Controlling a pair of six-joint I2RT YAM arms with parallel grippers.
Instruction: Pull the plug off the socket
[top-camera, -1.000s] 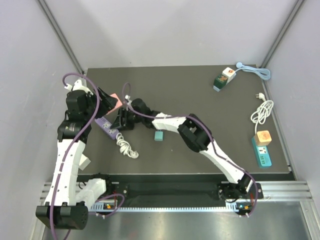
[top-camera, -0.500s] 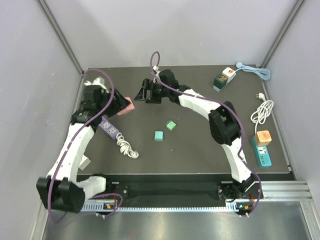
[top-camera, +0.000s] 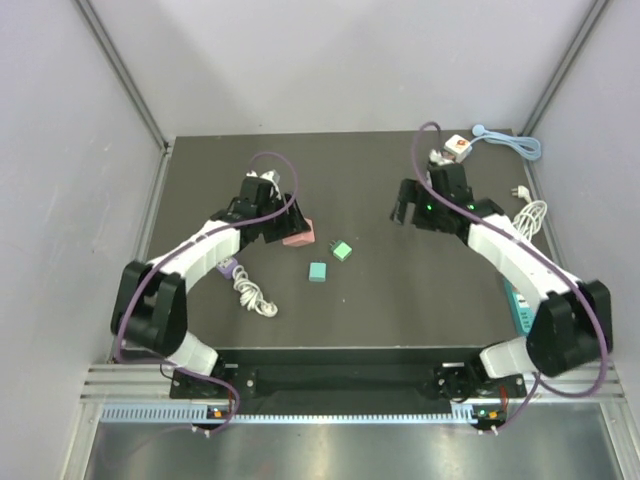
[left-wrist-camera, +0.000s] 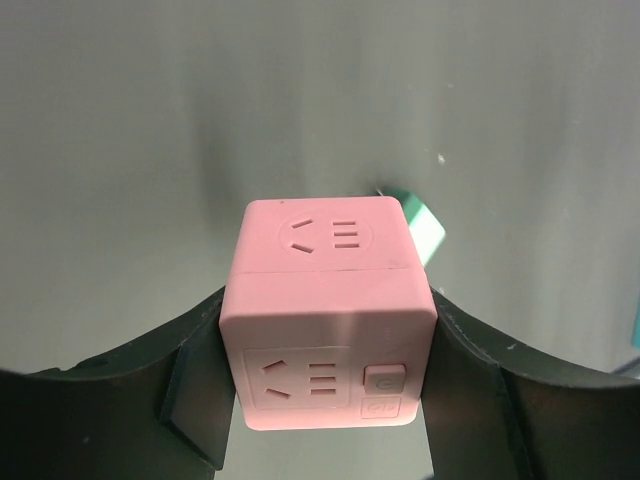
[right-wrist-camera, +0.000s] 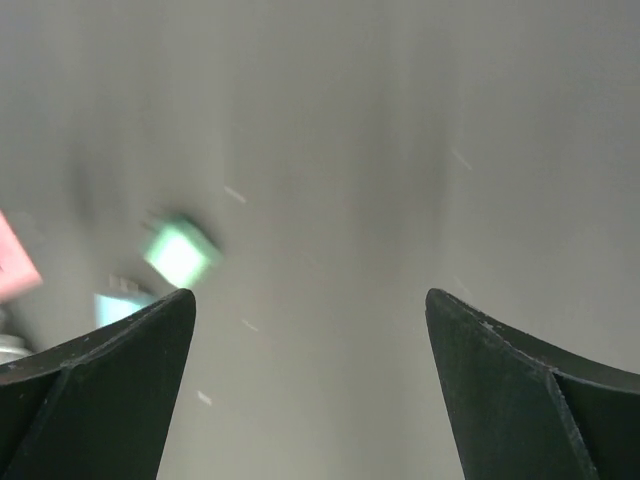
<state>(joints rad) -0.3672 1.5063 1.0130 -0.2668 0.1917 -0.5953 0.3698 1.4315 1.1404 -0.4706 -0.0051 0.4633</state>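
Top view: your left fingers (top-camera: 281, 230) are clamped on the pink cube socket (top-camera: 299, 235), which now sits near the middle of the tabletop (top-camera: 400, 310). A second ago it was farther back and to the left. The green plug (top-camera: 342, 250) lies loose on the tabletop just right of the socket, apart from it. It was not visible a second ago, and it has been lying there since half a second ago. The other green plug (top-camera: 318, 271) has not moved. The purple power strip (top-camera: 226, 267) and its white coiled cord (top-camera: 253, 294) lie under your left forearm. Your right fingers (top-camera: 400, 212) were at the socket a second ago. They have swung across to the right half, well apart from socket and plug.

Left wrist view: you see the socket gripped on both sides by the black fingers (left-wrist-camera: 190, 400), its faces bare with nothing plugged in. The green plug (left-wrist-camera: 421, 228) shows just past its far right corner.

Right wrist view: the picture is blurred. Your right fingers (right-wrist-camera: 100, 390) stand wide with nothing between them. At the left, the green plug (right-wrist-camera: 178, 252), the other green plug (right-wrist-camera: 120, 305) and a sliver of the pink socket (right-wrist-camera: 12, 265) are smeared shapes.
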